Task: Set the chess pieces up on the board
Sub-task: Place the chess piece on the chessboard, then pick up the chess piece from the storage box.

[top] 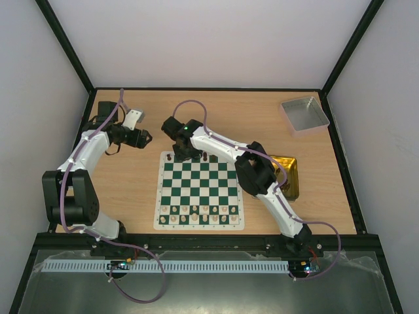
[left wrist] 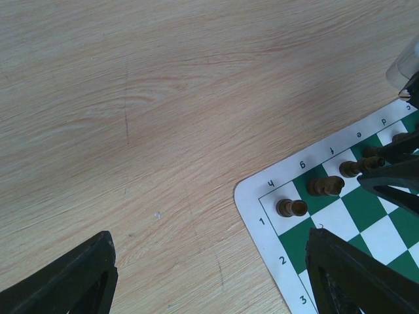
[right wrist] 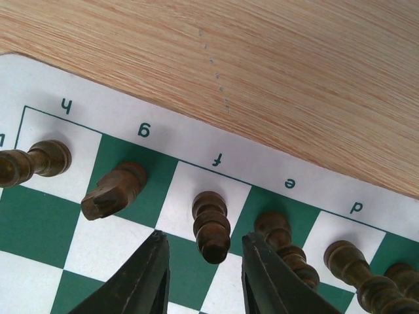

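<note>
The green-and-white board [top: 200, 190] lies mid-table. Dark chess pieces stand along its far row. In the right wrist view these are a rook [right wrist: 36, 162], a knight [right wrist: 114, 190], a bishop [right wrist: 211, 226] on the f square, and three more pieces [right wrist: 285, 245] to the right. My right gripper [right wrist: 204, 241] is open and straddles the bishop, with a gap on each side. In the top view it [top: 185, 154] hovers over the board's far edge. My left gripper [top: 145, 139] is open and empty over bare wood beside the board's far-left corner [left wrist: 262, 216].
Pale cream pieces [top: 200, 214] fill the board's near rows. A gold tin [top: 288, 176] lies right of the board, partly under the right arm. A grey tray [top: 304, 114] sits at the back right. The right gripper's fingers [left wrist: 399, 180] show in the left wrist view.
</note>
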{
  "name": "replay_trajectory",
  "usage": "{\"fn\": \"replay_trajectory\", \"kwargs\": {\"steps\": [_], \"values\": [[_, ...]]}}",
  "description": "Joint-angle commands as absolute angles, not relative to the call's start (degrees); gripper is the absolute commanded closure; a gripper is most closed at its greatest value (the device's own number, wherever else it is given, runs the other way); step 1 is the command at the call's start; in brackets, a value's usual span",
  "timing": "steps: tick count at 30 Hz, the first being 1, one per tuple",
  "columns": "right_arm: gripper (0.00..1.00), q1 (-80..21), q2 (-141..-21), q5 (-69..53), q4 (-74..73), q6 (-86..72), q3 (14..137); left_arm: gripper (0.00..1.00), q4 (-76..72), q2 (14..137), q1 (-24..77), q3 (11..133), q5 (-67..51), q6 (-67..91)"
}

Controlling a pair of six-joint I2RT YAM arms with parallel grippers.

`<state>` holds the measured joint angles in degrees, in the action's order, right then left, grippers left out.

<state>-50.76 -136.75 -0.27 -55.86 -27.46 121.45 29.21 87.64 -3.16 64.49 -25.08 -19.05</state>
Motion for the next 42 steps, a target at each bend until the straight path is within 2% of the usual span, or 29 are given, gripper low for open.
{"fn": "replay_trajectory", "kwargs": {"steps": [1,14,19,24,31,37,42], "values": [[0.7,-51.12,-133.62,0.41,-57.0,-27.92,123.09,0.21,29.42,88.15,-2.9,63.61,-25.84,-19.79],[0.7,-51.13,-130.18,1.58,-57.5,-28.86,123.19,0.2,29.4,88.41,-2.9,63.68,-25.66,-19.78],[0.7,-51.05,-122.26,5.94,-57.48,-30.82,120.5,0.2,29.66,88.04,-2.9,63.72,-25.37,-19.73],[0.7,-47.8,-105.9,10.99,-51.97,-33.26,103.59,0.2,31.25,87.0,-2.82,64.71,-24.57,-20.31],[0.7,-37.27,-84.56,10.2,-43.87,-36.13,73.68,0.2,38.3,82.62,-2.39,67.8,-20.4,-23.96],[0.71,-33.8,-75.03,14.79,-43.42,-40.23,62.48,0.18,42.86,77.12,-1.88,67.05,-21.47,-23.13],[0.68,-27.23,-67.4,11.51,-41.49,-43.02,55.67,0.16,43.65,73.81,-1.28,65.57,-21.8,-21.12]]}}
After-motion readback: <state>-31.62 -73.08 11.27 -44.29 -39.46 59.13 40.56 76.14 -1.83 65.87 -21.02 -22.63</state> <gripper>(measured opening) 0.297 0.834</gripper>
